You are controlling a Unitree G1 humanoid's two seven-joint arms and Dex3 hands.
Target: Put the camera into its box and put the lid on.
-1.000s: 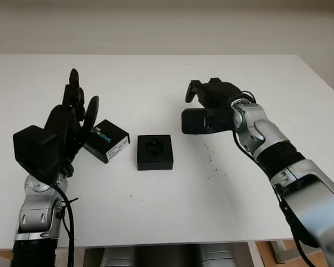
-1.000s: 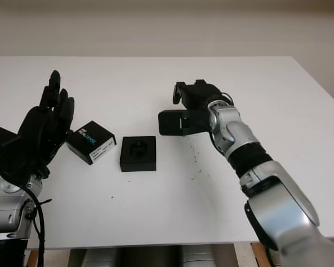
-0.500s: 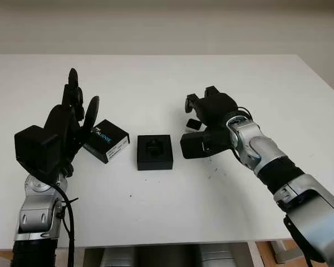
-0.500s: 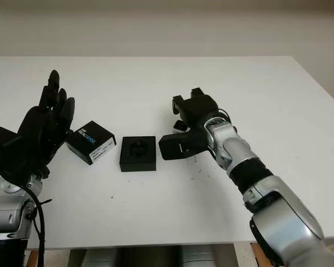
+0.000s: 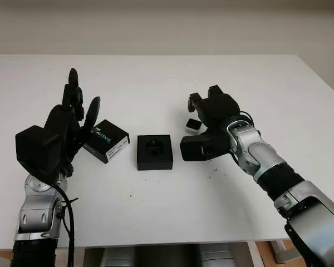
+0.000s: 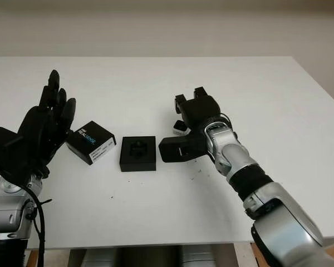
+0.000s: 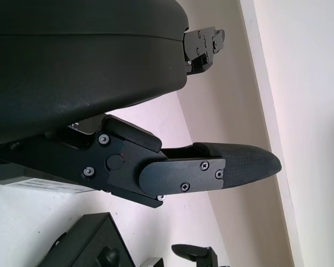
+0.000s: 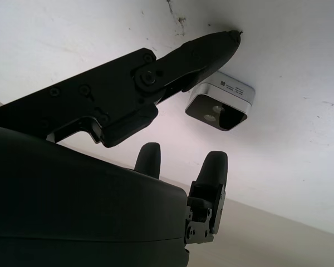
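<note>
The right robot hand [image 5: 209,111], open and holding nothing, hovers around the small silver camera [image 5: 193,127] on the counter [image 5: 167,211] beside the open black box [image 5: 155,152], so the grasp seems next; the left robot hand [image 5: 72,119] waits open by the lid [image 5: 106,140].

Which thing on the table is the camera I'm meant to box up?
On the white table, look just right of the open black box, under the right hand, which is open. The camera is the small silver block there; the box and lid are black.
</note>
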